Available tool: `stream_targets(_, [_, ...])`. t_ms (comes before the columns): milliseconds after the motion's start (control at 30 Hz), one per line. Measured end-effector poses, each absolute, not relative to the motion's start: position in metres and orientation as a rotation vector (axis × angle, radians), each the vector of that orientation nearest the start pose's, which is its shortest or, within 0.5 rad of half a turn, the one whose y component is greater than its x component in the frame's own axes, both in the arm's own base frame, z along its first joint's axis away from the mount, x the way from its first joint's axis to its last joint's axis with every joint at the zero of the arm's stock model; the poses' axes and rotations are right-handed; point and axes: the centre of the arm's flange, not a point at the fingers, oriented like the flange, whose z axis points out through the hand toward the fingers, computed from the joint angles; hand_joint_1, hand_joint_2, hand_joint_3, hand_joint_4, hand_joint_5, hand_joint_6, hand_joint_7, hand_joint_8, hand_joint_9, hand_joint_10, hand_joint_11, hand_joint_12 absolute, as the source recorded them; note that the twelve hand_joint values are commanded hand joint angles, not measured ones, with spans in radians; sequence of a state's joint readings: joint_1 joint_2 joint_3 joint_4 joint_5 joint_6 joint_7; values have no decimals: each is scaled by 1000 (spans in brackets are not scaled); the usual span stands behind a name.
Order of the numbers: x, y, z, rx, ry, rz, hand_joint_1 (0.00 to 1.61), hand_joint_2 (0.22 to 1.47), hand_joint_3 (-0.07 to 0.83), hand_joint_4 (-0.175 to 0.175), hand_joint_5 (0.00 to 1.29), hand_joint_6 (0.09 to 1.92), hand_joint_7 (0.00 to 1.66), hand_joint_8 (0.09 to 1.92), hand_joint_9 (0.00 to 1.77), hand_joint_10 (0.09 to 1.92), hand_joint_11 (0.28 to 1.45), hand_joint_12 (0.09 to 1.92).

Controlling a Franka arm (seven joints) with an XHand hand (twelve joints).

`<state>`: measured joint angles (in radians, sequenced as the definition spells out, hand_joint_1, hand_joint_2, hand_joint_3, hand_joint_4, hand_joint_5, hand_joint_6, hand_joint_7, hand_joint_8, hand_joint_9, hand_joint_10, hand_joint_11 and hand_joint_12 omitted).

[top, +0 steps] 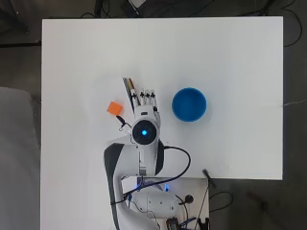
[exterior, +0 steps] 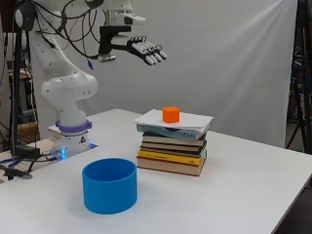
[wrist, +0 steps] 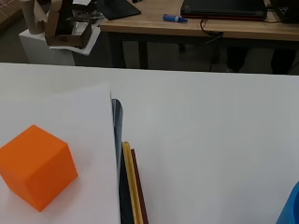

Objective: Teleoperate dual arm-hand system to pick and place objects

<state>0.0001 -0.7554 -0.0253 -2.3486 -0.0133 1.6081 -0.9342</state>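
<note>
From overhead I see my hand (top: pixel 146 103) with fingers straight and holding nothing, between the orange cube (top: pixel 114 108) and the blue bowl (top: pixel 189 104) on the white counter (top: pixel 230 57). From the side, the hand (exterior: pixel 141 48) hangs high above the stack of books (exterior: pixel 171 148), and the cube (exterior: pixel 171 114) sits on a white sheet (exterior: pixel 195 121) topping that stack; the bowl (exterior: pixel 109 185) stands near it. At the wrist I see the cube (wrist: pixel 36 165) on the sheet (wrist: pixel 88 140), book edges (wrist: pixel 128 186) beside it.

Your white tabletop (exterior: pixel 253 190) carries: one blue bowl (exterior: pixel 109 185), standing upright; one stack of books (exterior: pixel 171 151), just beside it, topped with white paper (exterior: pixel 190 120).
</note>
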Motion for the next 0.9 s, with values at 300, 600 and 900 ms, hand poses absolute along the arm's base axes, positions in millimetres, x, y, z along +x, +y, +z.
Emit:
stream_targets(300, [380,-46,541,-2723,-1349,-13,32,974,17,57,316,87,350,87,426,87,470,87])
stream_targets(600, [389,-3,494,-2569,-1307,-28,78,956,-2,27,230,87,336,87,424,87,465,87])
stream_targets(900, [368,37,470,-2736,-1267,-108,18,951,4,60,323,87,387,87,474,87,499,87])
